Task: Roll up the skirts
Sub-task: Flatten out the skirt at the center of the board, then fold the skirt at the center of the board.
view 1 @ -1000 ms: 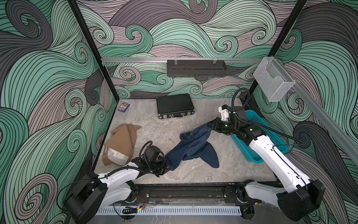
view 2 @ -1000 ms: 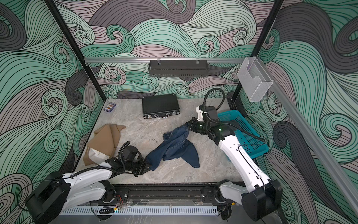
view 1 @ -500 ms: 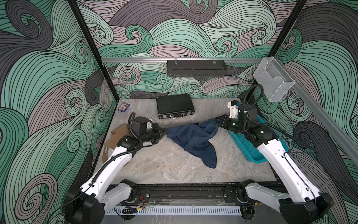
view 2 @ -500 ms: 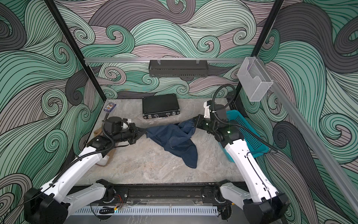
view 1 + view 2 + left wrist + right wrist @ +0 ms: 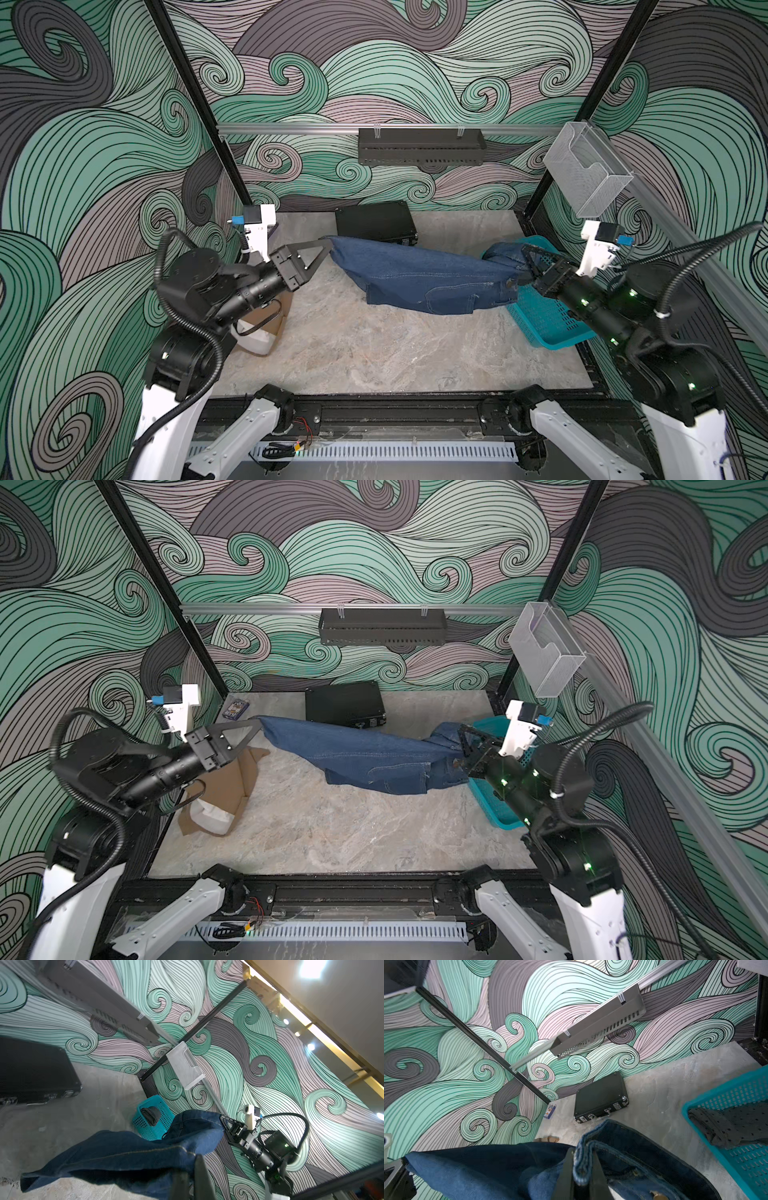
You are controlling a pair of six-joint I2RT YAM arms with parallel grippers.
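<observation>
Two claws pinch one denim skirt in both top views, the left gripper on one end and the right gripper on the other. Its long axis therefore runs claw to claw above the open marble table, with the tan skirt below the left arm. From the left wrist, jaws pressed together bite the hem and the cloth stretches ahead toward the teal basket; from the right wrist, jaws clamp the waistband, and the dotted grey skirt lies in the basket beside them.
</observation>
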